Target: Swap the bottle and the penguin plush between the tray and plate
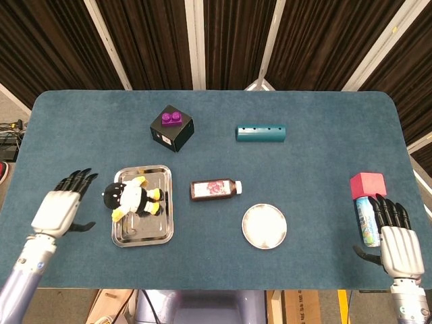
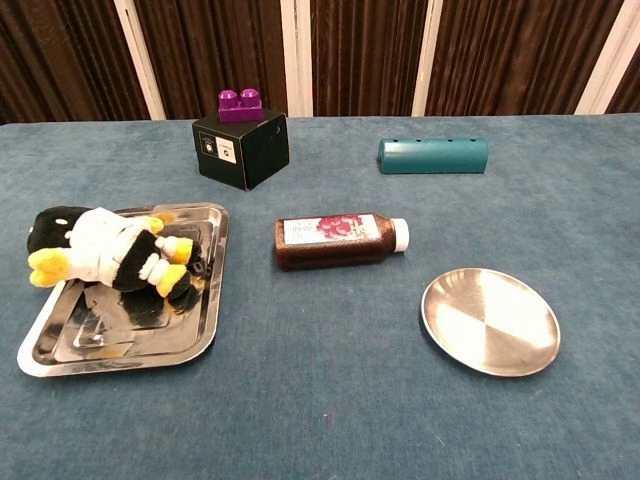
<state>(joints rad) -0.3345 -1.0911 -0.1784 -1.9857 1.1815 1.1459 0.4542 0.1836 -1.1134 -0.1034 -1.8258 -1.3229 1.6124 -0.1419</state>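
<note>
Swap half done | bottle point(image 1: 214, 189) lay on table, off plate point(image 1: 264, 226) | penguin plush point(image 1: 133, 199) sat on tray point(image 1: 142, 233) | left hand point(image 1: 59, 208) near it, apparently open, empty | right hand point(image 1: 397, 246) likewise.

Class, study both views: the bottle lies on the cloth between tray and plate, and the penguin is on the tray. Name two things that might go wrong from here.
1. The bottle lies on its side, so it may roll when a hand pushes on it.
2. The penguin plush overhangs the tray's left rim beside the open left hand; lifting it clumsily might shift the tray. The shallow plate may let the plush slide off.
</note>
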